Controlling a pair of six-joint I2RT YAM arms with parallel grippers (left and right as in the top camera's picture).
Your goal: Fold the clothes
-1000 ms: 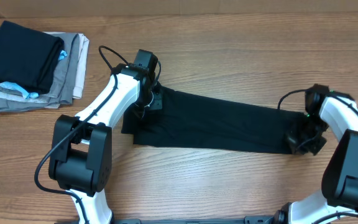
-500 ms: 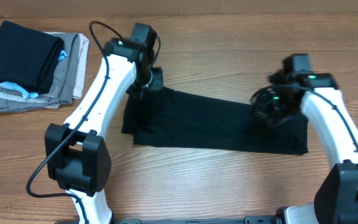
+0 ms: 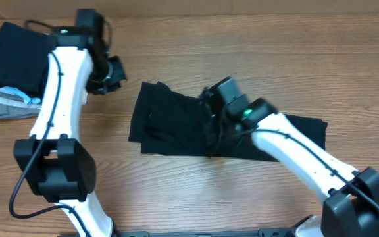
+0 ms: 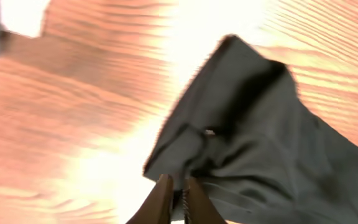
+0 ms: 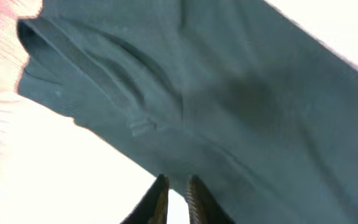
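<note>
The black shirt (image 3: pixel 166 122) lies flat across the middle of the table as a long folded band, its right end (image 3: pixel 308 135) showing past my right arm. My left gripper (image 3: pixel 112 71) hangs above bare wood up and left of the shirt, clear of it. In the left wrist view its jaws (image 4: pixel 177 182) stand a slit apart with nothing between them, and the shirt's rumpled corner (image 4: pixel 241 106) lies beyond. My right gripper (image 3: pixel 211 130) reaches over the shirt's middle. Its jaws (image 5: pixel 174 180) are slightly apart over the cloth, pinching nothing.
A stack of folded garments (image 3: pixel 8 59), black on top of grey with light-blue bits, sits at the back left, partly behind my left arm (image 3: pixel 61 85). Bare wooden table (image 3: pixel 255 39) surrounds the shirt.
Both grippers have let go of the shirt. The left one swung up and left off the cloth toward the stack. The right one travelled from the shirt's right end to its middle.
</note>
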